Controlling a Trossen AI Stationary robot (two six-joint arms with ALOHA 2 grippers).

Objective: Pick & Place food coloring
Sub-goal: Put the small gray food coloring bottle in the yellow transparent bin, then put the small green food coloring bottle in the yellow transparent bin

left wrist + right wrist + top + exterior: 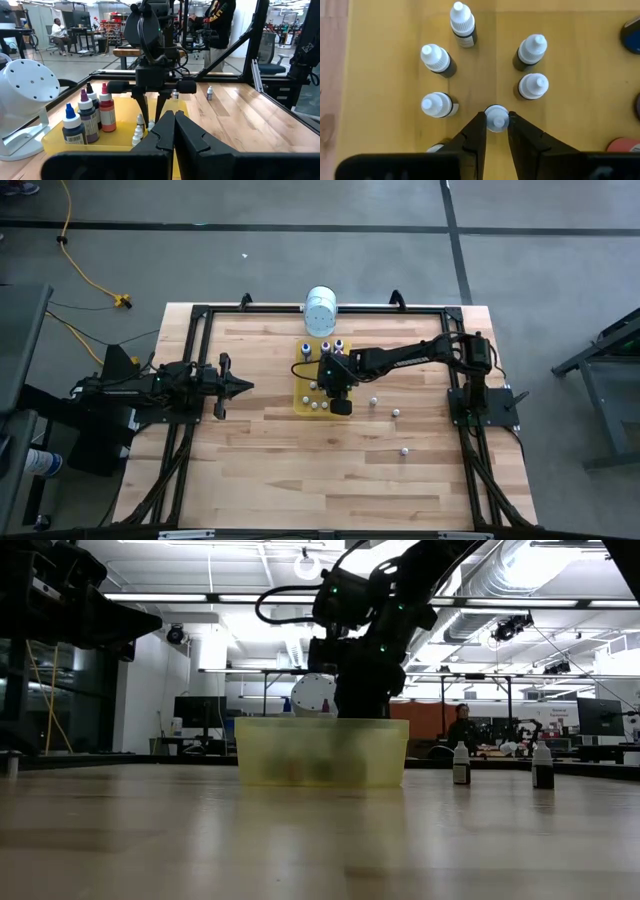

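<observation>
The food coloring is a set of tiny white-capped bottles. Several stand in the yellow tray (303,392), among them four taller ones (88,117) at its far end. My right gripper (496,115) reaches down into the tray and is shut on one tiny bottle (496,121), with other bottles (438,105) standing around it. More bottles (395,411) stand loose on the table to the right of the tray. My left gripper (246,387) waits shut and level, to the left of the tray. My right gripper pinches the tiny bottle at its white cap (496,123) between the free ends of its two fingers. The fingers (478,131) slant down from the table's right side. The bottle stands upright; whether its base rests on the tray floor cannot be told.
A big white cylindrical container (321,308) sits at the table's far edge, just behind the tray. Loose bottles (461,764) (542,765) stand on the wood right of the tray. Bare wood lies toward the near edge. People show in the room beyond.
</observation>
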